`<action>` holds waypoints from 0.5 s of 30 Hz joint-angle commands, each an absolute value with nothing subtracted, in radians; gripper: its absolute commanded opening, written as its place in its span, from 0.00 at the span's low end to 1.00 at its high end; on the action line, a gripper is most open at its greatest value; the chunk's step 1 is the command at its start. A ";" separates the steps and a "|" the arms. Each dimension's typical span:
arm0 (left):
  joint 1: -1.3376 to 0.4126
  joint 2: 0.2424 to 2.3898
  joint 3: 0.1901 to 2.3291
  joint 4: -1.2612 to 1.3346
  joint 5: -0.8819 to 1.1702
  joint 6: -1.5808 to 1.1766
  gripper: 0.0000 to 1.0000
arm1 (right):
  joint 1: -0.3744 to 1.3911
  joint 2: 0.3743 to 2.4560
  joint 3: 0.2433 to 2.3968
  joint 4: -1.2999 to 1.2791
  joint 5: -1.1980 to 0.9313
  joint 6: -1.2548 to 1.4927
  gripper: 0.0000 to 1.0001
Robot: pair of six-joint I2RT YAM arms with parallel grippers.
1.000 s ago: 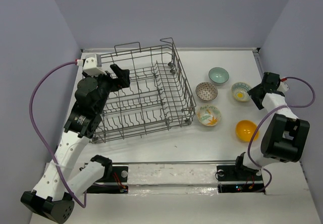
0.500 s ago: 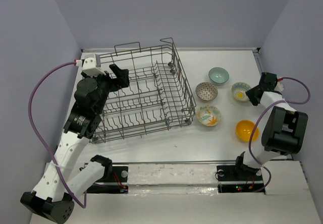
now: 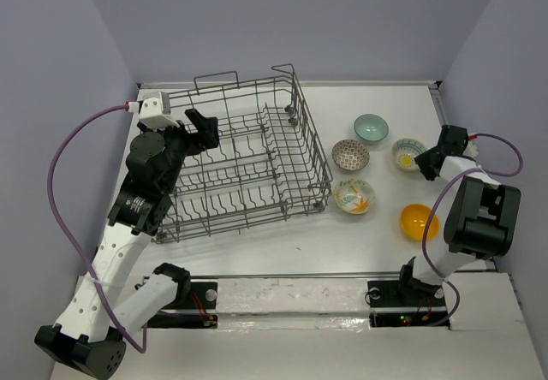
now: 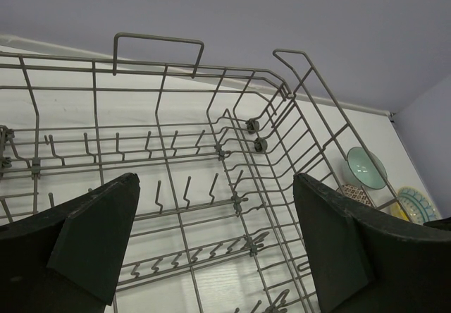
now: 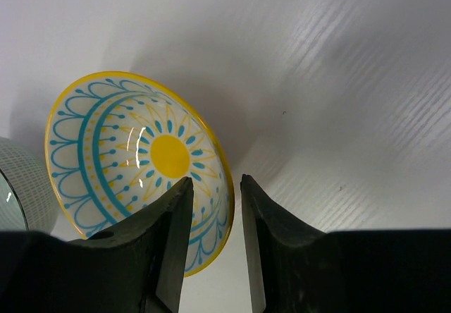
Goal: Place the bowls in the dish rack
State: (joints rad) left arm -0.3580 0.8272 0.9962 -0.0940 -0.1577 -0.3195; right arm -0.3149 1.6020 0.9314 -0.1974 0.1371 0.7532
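Nearest on the white table (image 3: 257,252), on the right, sits the plain orange-yellow bowl (image 3: 418,220). The leaf-patterned bowl (image 3: 354,196) is a little further back and to its left, just off the dish rack's near right corner. All five bowls are out on the table, and none is in the rack.

Behind those two, the right gripper (image 3: 428,164) reaches down at the right edge of the yellow floral bowl (image 3: 408,154). From overhead I can't see how its fingers sit. The right wrist camera shows it: the right gripper (image 5: 215,181) is parted only narrowly and straddles the floral bowl's near rim. One finger (image 5: 165,235) is over the painted inside and the other is outside it. A sliver of gap shows on each side of the rim, so nothing is pinched.

Left of the floral bowl is the brown-speckled bowl (image 3: 350,154), and furthest back is the pale teal bowl (image 3: 371,127).

The grey wire dish rack (image 3: 312,153) fills the left-centre of the table. The left gripper (image 3: 205,129) hangs above its far left part. Its wrist view shows the left gripper (image 4: 215,179) spread wide with nothing in it. Bare tines of the rack (image 4: 183,186) lie below it, and the teal bowl (image 4: 366,166) shows past the rack's right wall.
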 commanded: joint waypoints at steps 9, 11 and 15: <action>-0.357 0.813 1.000 -0.049 -0.167 -0.308 0.99 | -0.319 1.618 0.919 -0.129 0.121 0.765 0.29; -0.356 0.815 1.000 -0.051 -0.167 -0.308 0.99 | -0.319 1.624 0.922 -0.129 0.120 0.764 0.23; -0.356 0.818 1.000 -0.049 -0.169 -0.308 0.99 | -0.319 1.628 0.922 -0.126 0.114 0.769 0.04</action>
